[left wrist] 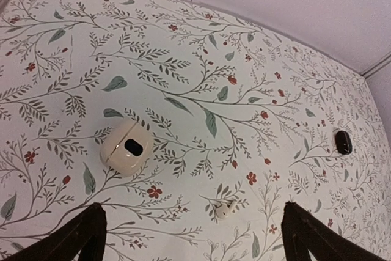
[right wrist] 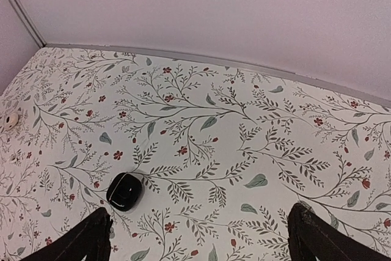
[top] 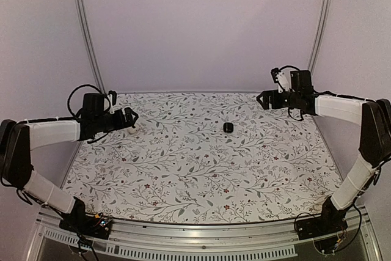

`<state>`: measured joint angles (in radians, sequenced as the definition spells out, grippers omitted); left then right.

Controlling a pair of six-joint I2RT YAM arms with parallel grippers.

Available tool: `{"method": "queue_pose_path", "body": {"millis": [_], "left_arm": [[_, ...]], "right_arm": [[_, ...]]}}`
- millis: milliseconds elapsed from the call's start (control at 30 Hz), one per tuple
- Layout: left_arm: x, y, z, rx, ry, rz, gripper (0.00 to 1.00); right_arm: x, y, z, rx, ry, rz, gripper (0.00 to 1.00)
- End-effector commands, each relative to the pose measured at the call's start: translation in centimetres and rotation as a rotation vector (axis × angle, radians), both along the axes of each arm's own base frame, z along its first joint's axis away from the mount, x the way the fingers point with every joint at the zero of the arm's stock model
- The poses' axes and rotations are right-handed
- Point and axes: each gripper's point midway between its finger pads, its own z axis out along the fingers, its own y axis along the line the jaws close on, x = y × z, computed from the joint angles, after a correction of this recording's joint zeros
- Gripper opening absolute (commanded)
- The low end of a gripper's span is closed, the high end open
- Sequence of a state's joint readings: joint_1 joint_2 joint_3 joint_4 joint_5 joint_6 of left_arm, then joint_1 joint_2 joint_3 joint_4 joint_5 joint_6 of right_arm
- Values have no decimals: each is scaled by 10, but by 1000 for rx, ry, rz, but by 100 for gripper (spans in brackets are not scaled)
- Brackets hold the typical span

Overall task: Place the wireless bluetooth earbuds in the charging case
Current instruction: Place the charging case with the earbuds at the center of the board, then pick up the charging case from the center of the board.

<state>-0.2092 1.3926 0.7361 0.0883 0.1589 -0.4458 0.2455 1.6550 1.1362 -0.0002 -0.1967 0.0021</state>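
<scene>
The charging case [top: 228, 128] is a small black rounded box lying shut on the floral cloth mid-table, with nothing touching it. In the right wrist view the case [right wrist: 124, 191] sits just ahead of my left-hand finger. My right gripper [right wrist: 204, 246] hangs open and empty above the cloth, and in the top view that gripper [top: 266, 99] is at the far right. A tiny white earbud [left wrist: 225, 208] lies on the cloth, below and beyond the fingers of my open left gripper [left wrist: 195, 246]. The black case [left wrist: 343, 142] shows far to its right.
A cream rounded case [left wrist: 126, 147] with a black oval patch on top lies left of the white earbud; it shows small at the far left of the right wrist view [right wrist: 9, 120]. Walls close the back and sides. A metal rail [top: 201, 236] runs along the near edge.
</scene>
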Motion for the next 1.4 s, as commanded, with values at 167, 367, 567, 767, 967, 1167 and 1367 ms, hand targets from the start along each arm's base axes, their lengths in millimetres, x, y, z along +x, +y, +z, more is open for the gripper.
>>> {"method": "queue_pose_path", "body": {"millis": [167, 367, 567, 767, 967, 1167, 1367], "left_arm": [[28, 14, -63, 244, 151, -45, 100], [42, 29, -91, 397, 237, -46, 98], [51, 37, -112, 450, 280, -64, 93], [64, 40, -117, 439, 298, -86, 87], [68, 42, -136, 465, 368, -115, 78], [66, 38, -136, 444, 362, -138, 64], [64, 27, -142, 427, 376, -180, 55]], "right_arm": [[-32, 28, 5, 130, -24, 196, 99], [-43, 35, 22, 200, -23, 231, 99], [-57, 46, 34, 269, -39, 307, 99], [-76, 58, 47, 347, -55, 413, 99], [-79, 61, 50, 359, -51, 430, 99], [-79, 65, 44, 378, -21, 460, 99], [-81, 69, 38, 400, 14, 483, 99]]}}
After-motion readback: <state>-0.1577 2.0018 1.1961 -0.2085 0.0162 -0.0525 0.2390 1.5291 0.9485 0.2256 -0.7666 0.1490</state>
